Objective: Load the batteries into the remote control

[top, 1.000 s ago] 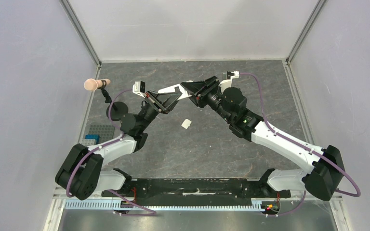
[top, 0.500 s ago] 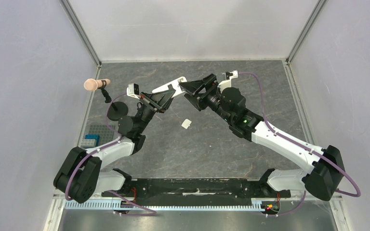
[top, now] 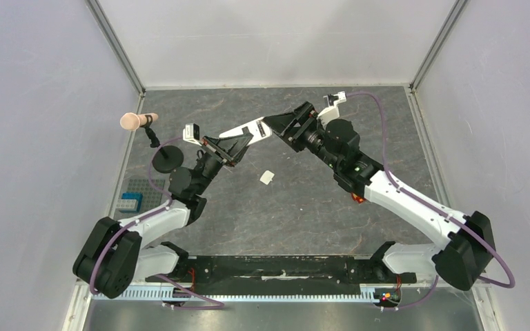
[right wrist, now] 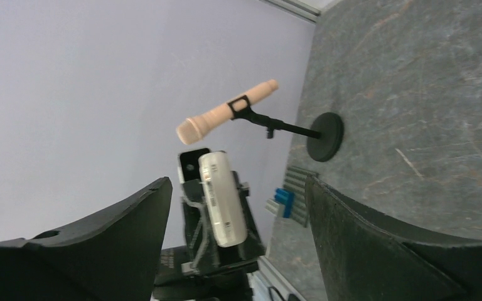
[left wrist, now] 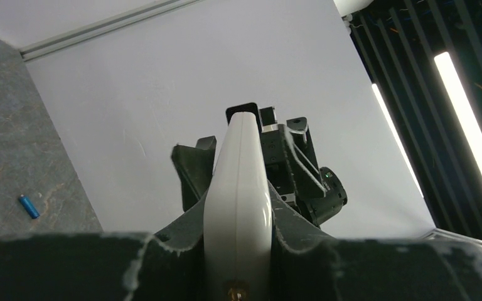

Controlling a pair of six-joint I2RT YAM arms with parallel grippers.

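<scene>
Left wrist camera first, since it sits closest: our left hand (left wrist: 237,254) is pinched on the remote control (left wrist: 238,169), which stands edge-on in its grip and points away from it, lifted off the counter (left wrist: 12,125). From here we see only the remote's white edge, so we cannot tell whether anything sits in its battery bay. Down and to the left of that hand, well apart from it, a blue battery (left wrist: 29,206) lies loose on the counter, so we judge that one not yet loaded; the dark battery we see in the remote's bay in the top view. In the top view a small white cover piece (top: 267,177) lies on the counter on the base side of both hands, touching neither, which suggests to us that the bay is open. We take the task as partway: remote in grip, dark battery already in the bay, blue one to fetch and seat, cover to close.

Just beyond the remote's free end is our right hand (top: 279,127), facing the left one. Its fingers (right wrist: 376,251) are spread wide and hold nothing; its own camera shows the remote framed in the gap but some way off, and we see no contact. Farther past the left hand, from that camera, a microphone (right wrist: 226,113) on its stand and a grey rack (right wrist: 304,188) carrying a blue block (right wrist: 282,202) sit near the wall.
</scene>
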